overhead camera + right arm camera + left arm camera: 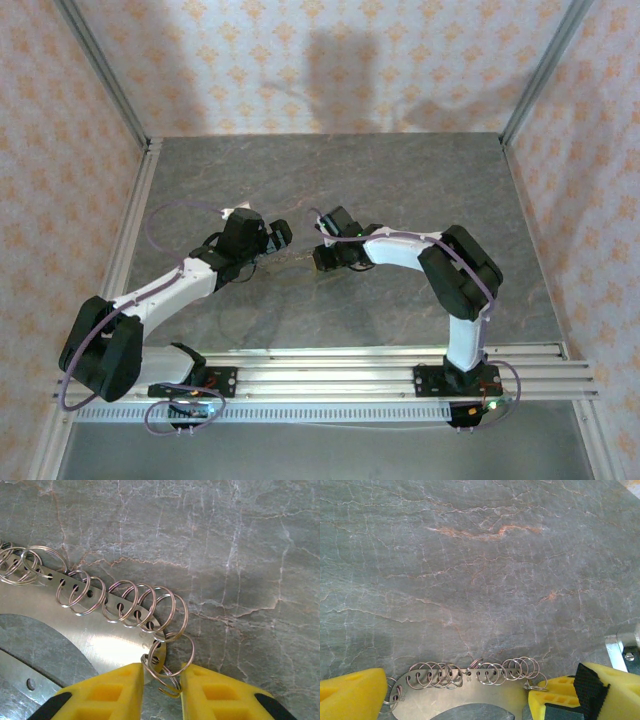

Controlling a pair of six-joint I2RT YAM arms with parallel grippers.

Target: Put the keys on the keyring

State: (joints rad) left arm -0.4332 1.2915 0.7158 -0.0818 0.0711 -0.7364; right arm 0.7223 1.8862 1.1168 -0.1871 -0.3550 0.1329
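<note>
Parted at a thin round wire split ring (159,681), right gripper (162,674); left gripper (457,696) agape.

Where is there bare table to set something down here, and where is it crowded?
Free: the far half of the table up to the back wall, and the patch between the right arm and the side rail. Crowded: the centre, where left gripper and right gripper meet at the perforated metal band strung with split rings.

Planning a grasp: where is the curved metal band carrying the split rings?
In both wrist views the curved metal band lies on the table between the grippers: its ringed edge spans the open left gripper, its end ring at the parted fingertips of the right gripper.
</note>
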